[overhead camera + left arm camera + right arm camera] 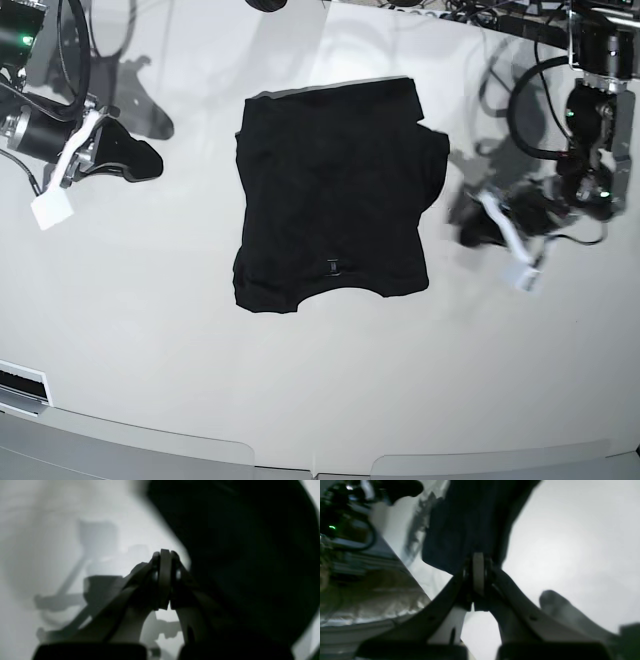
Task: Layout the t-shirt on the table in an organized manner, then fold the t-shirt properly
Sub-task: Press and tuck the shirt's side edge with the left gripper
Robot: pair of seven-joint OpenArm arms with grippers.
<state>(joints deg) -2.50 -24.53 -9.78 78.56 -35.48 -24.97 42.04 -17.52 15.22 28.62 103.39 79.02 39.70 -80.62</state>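
A: Where is the t-shirt (335, 195)?

B: Flat, mid-table (150, 350), collar toward the near edge.

A: And the grippers?

B: The left gripper (470, 228) hangs just beside the shirt's side, jaws pressed together, holding nothing. The right gripper (145, 160), well apart across the table, is likewise closed and empty.

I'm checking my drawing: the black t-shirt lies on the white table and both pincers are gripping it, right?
Not quite. In the base view the t-shirt lies on the table, but the left pincer and right pincer are off to its sides, shut and holding nothing.
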